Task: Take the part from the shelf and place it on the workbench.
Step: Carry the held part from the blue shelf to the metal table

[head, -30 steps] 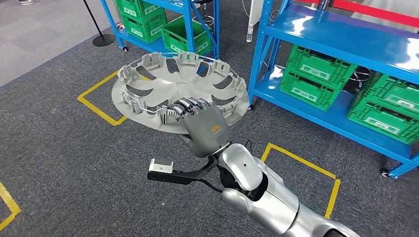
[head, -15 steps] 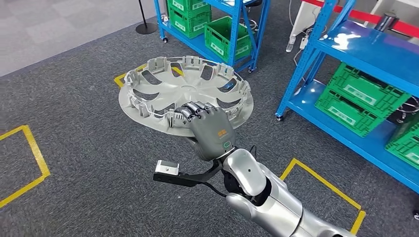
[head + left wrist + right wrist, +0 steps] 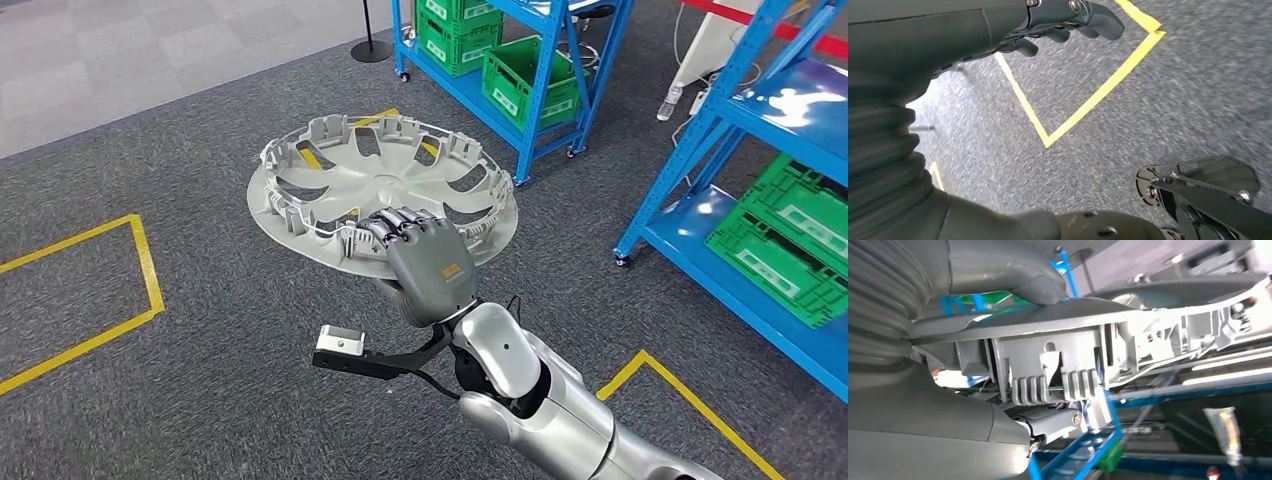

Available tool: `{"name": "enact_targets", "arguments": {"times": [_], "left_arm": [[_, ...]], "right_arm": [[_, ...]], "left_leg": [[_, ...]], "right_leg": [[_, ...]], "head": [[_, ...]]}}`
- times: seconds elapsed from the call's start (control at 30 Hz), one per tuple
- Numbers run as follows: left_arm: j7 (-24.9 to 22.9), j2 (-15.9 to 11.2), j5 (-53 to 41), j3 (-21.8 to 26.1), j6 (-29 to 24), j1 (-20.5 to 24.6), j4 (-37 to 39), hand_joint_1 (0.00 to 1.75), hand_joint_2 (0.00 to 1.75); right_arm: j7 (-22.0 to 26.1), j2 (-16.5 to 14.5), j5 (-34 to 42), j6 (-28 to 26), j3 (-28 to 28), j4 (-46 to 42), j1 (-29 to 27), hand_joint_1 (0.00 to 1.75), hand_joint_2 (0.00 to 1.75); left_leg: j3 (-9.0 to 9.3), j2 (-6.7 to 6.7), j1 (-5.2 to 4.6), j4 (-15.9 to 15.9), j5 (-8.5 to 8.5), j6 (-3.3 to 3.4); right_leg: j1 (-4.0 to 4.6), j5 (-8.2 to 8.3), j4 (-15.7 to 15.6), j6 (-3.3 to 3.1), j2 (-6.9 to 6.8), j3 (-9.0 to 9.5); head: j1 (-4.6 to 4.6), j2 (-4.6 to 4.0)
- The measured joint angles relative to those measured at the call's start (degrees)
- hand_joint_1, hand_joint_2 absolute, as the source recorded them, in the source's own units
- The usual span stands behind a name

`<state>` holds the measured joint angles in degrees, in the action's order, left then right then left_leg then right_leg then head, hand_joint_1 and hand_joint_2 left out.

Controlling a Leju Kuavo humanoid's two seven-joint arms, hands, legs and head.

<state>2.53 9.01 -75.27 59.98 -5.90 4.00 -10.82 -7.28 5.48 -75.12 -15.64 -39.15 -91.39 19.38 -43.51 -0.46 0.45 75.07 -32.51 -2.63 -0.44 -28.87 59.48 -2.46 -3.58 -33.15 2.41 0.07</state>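
The grey wheel cover (image 3: 380, 195) rode nearly flat above the dark carpet (image 3: 200, 380), underside up, as my right hand (image 3: 425, 265) grasped its near rim, fingers curled over the edge and thumb beneath. My left hand (image 3: 1068, 20) hung over the floor's yellow tape (image 3: 1088, 100), fingers bent and holding nothing. Blue shelving (image 3: 560, 60) with green crates (image 3: 525, 85) stood beyond the cover
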Motion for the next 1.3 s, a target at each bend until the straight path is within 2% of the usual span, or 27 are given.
{"name": "enact_targets", "arguments": {"times": [0.03, 0.07, 0.13, 0.17, 0.2, 0.23, 0.27, 0.33, 0.37, 0.4, 0.47, 0.53, 0.67, 0.7, 0.73, 0.8, 0.87, 0.9, 0.93, 1.0, 1.07, 1.1, 1.13, 1.17, 1.2, 1.27, 1.3], "left_arm": [[-0.02, -0.02, 0.07, 0.0, -0.04, -0.03, 0.0, 0.0, 1.75], [-0.04, -0.06, 0.16, 0.0, -0.11, -0.03, -0.01, 0.0, 1.75], [-0.08, -0.12, 0.41, 0.0, -0.31, 0.09, -0.02, 0.0, 1.75], [-0.1, -0.13, 0.54, 0.0, -0.4, 0.13, -0.02, 0.0, 1.75], [-0.16, -0.15, 0.68, 0.01, -0.48, 0.13, -0.02, 0.0, 1.75], [-0.23, -0.17, 0.78, 0.01, -0.52, 0.07, -0.01, 0.0, 1.75], [-0.33, -0.19, 0.83, 0.02, -0.55, -0.03, -0.01, 0.0, 1.75], [-0.54, -0.22, 0.87, 0.02, -0.58, -0.07, 0.0, 0.0, 1.75], [-0.62, -0.21, 0.86, 0.02, -0.59, 0.01, 0.0, 0.0, 1.75], [-0.71, -0.18, 0.85, 0.02, -0.6, 0.12, 0.0, 0.0, 1.75], [-0.81, -0.11, 0.82, 0.02, -0.6, 0.22, 0.0, 0.0, 1.75], [-0.86, -0.09, 0.8, 0.02, -0.6, 0.19, 0.0, 0.0, 1.75], [-0.87, -0.09, 0.8, 0.02, -0.6, 0.13, 0.0, 0.0, 1.75], [-0.86, -0.08, 0.8, 0.02, -0.6, 0.08, 0.01, 0.0, 1.75], [-0.82, -0.04, 0.79, 0.02, -0.6, 0.04, 0.01, 0.0, 1.75], [-0.53, 0.19, 0.77, 0.02, -0.56, -0.03, 0.04, 0.0, 1.75], [-0.28, 0.41, 0.77, 0.02, -0.47, -0.21, 0.08, 0.0, 1.75], [-0.26, 0.45, 0.77, 0.02, -0.44, -0.29, 0.11, 0.0, 1.75], [-0.27, 0.49, 0.79, 0.02, -0.38, -0.3, 0.13, 0.0, 1.75], [-0.28, 0.57, 0.82, 0.02, -0.31, -0.13, 0.15, 0.0, 1.75], [-0.33, 0.61, 0.84, 0.02, -0.23, 0.0, 0.17, 0.0, 1.75], [-0.4, 0.61, 0.85, 0.02, -0.2, -0.02, 0.18, 0.0, 1.75], [-0.5, 0.61, 0.88, 0.03, -0.16, -0.06, 0.19, 0.0, 1.75], [-0.61, 0.6, 0.95, 0.03, -0.12, -0.09, 0.2, 0.0, 1.75], [-0.7, 0.6, 1.03, 0.04, -0.14, -0.09, 0.2, 0.0, 1.75], [-0.79, 0.66, 1.18, 0.04, -0.21, 0.02, 0.2, 0.0, 1.75], [-0.82, 0.68, 1.2, 0.04, -0.25, 0.04, 0.2, 0.0, 1.75]], "right_arm": [[0.04, 0.01, 0.03, 0.01, -0.01, -0.01, -0.04, 1.75, 1.75], [0.08, 0.01, 0.06, 0.01, -0.01, -0.02, -0.07, 1.75, 1.75], [0.12, 0.04, 0.13, -0.03, 0.0, -0.12, -0.03, 1.75, 1.75], [0.16, 0.07, 0.17, -0.08, 0.01, -0.2, 0.02, 1.75, 1.75], [0.21, 0.09, 0.23, -0.13, 0.02, -0.28, 0.06, 1.75, 1.75], [0.28, 0.12, 0.28, -0.17, 0.03, -0.33, 0.13, 1.75, 1.75], [0.33, 0.13, 0.35, -0.21, 0.03, -0.38, 0.16, 1.75, 1.75], [0.41, 0.19, 0.5, -0.34, 0.03, -0.48, 0.14, 1.75, 1.75], [0.41, 0.31, 0.57, -0.42, 0.03, -0.52, 0.04, 1.75, 1.75], [0.38, 0.47, 0.6, -0.53, 0.03, -0.55, -0.13, 1.75, 1.75], [0.2, 0.82, 0.57, -0.67, 0.03, -0.56, -0.5, 1.75, 1.75], [0.08, 0.96, 0.54, -0.75, 0.03, -0.56, -0.66, 1.75, 1.75], [0.06, 0.99, 0.53, -0.76, 0.03, -0.56, -0.68, 1.75, 1.75], [0.02, 1.03, 0.49, -0.78, 0.03, -0.56, -0.7, 1.75, 1.75], [-0.03, 1.08, 0.41, -0.8, 0.03, -0.56, -0.73, 1.75, 1.75], [-0.18, 1.27, 0.14, -0.91, 0.07, -0.6, -0.75, 1.75, 1.75], [-0.27, 1.38, -0.06, -0.96, 0.11, -0.66, -0.7, 1.75, 1.75], [-0.27, 1.37, -0.09, -0.91, 0.11, -0.68, -0.67, 1.75, 1.75], [-0.26, 1.35, -0.14, -0.87, 0.11, -0.73, -0.63, 1.75, 1.75], [-0.28, 1.35, -0.28, -0.82, 0.13, -0.79, -0.61, 1.75, 1.75], [-0.31, 1.36, -0.39, -0.8, 0.16, -0.8, -0.61, 1.75, 1.75], [-0.27, 1.36, -0.39, -0.78, 0.16, -0.8, -0.62, 1.75, 1.75], [-0.2, 1.36, -0.39, -0.73, 0.16, -0.8, -0.6, 1.75, 1.75], [-0.13, 1.36, -0.38, -0.68, 0.15, -0.8, -0.57, 1.75, 1.75], [-0.08, 1.36, -0.38, -0.63, 0.14, -0.8, -0.51, 1.75, 1.75], [-0.03, 1.38, -0.39, -0.58, 0.15, -0.8, -0.28, 1.75, 1.75], [0.01, 1.4, -0.4, -0.58, 0.15, -0.8, -0.14, 1.75, 1.75]], "left_leg": [[1.48, 0.4, 0.07, -2.44, 1.45, -0.03], [3.81, 1.36, 0.11, -6.44, 3.28, 0.0], [7.87, 3.72, -0.21, -13.56, 5.4, 0.48], [8.76, 4.29, -0.37, -15.24, 5.68, 0.82], [8.88, 4.1, -0.59, -15.7, 5.56, 1.22], [8.75, 3.28, -0.6, -15.75, 5.68, 1.61], [8.76, 2.58, -0.59, -15.87, 5.76, 1.95], [8.9, 1.22, -0.34, -16.16, 6.01, 2.69], [8.93, 0.51, -0.2, -16.24, 6.12, 2.99], [8.88, -0.24, -0.16, -16.23, 6.15, 3.19], [8.81, -1.81, -0.16, -16.16, 6.17, 3.34], [8.81, -2.59, -0.17, -16.11, 6.17, 3.34], [8.84, -2.94, -0.16, -16.1, 6.17, 3.34], [8.87, -3.4, -0.14, -16.06, 6.17, 3.32], [8.89, -4.04, -0.11, -15.99, 6.16, 3.28], [8.59, -6.52, 0.03, -15.88, 6.29, 2.31], [8.05, -8.35, 0.18, -15.97, 6.48, 1.03], [7.81, -7.59, 0.09, -15.68, 6.26, 0.76], [7.21, -6.05, -0.03, -14.55, 5.52, 0.54], [4.53, -2.04, -0.21, -8.8, 2.34, 0.27], [1.23, -0.37, -0.05, -1.83, -0.55, 0.0], [0.65, -0.18, 0.02, -0.45, -0.66, -0.09], [1.26, 0.05, 0.07, -1.4, 0.32, -0.16], [2.93, 0.57, 0.11, -4.44, 2.06, -0.18], [5.13, 1.81, 0.11, -8.59, 3.77, -0.16], [8.32, 3.9, -0.08, -14.65, 5.73, 0.46], [8.8, 4.25, -0.23, -15.71, 5.86, 0.91]], "right_leg": [[0.01, -0.07, 0.01, 0.08, -0.78, 0.07], [0.02, -0.19, 0.03, 0.23, -1.54, 0.22], [0.32, -0.57, 0.16, 0.79, -2.78, 0.5], [0.48, -0.72, 0.2, 1.1, -3.33, 0.63], [0.59, -0.83, 0.19, 1.4, -3.9, 0.74], [0.54, -0.91, 0.14, 1.69, -4.49, 0.91], [0.37, -1.17, 0.31, 2.07, -4.18, 1.04], [-0.02, -3.0, 2.96, 2.74, -1.03, 0.07], [-0.18, -4.61, 5.93, 2.97, 1.13, -1.32], [-0.2, -6.36, 9.73, 3.05, 2.53, -3.28], [-0.19, -8.4, 16.02, 3.12, 3.34, -6.71], [-0.18, -8.57, 17.99, 3.13, 3.43, -7.92], [-0.19, -8.01, 17.62, 3.1, 3.45, -7.87], [-0.23, -6.94, 16.29, 3.05, 3.5, -7.39], [-0.29, -5.21, 13.67, 2.97, 3.71, -6.31], [-0.28, -1.21, 5.43, 2.64, 5.38, -2.82], [-0.26, 0.62, 0.53, 1.98, 6.06, -0.68], [-0.29, 0.76, 0.24, 1.57, 5.37, -0.53], [-0.38, 0.9, -0.06, 1.14, 4.61, -0.37], [-0.28, 0.93, -0.35, 0.59, 3.0, -0.21], [-0.11, 0.85, -0.32, 0.41, 1.25, -0.21], [-0.09, 0.8, -0.31, 0.41, 0.41, -0.21], [-0.09, 0.74, -0.29, 0.48, -0.41, -0.18], [-0.11, 0.64, -0.25, 0.6, -1.19, -0.11], [-0.08, 0.5, -0.18, 0.81, -1.93, 0.0], [0.23, 0.16, -0.01, 1.4, -3.17, 0.21], [0.38, 0.06, 0.02, 1.73, -3.72, 0.32]], "head": [[-0.01, 0.0], [-0.01, 0.0], [0.07, 0.0], [0.17, 0.0], [0.27, 0.0], [0.38, 0.0], [0.4, 0.0], [0.5, 0.0], [0.58, 0.0], [0.64, 0.0], [0.7, 0.0], [0.7, 0.0], [0.69, 0.0], [0.68, 0.0], [0.69, 0.0], [0.7, 0.0], [0.72, 0.0], [0.69, 0.0], [0.57, 0.0], [0.38, 0.0], [0.32, 0.0], [0.31, 0.0], [0.31, 0.0], [0.3, 0.0], [0.3, 0.0], [0.39, 0.0], [0.46, 0.0]]}}
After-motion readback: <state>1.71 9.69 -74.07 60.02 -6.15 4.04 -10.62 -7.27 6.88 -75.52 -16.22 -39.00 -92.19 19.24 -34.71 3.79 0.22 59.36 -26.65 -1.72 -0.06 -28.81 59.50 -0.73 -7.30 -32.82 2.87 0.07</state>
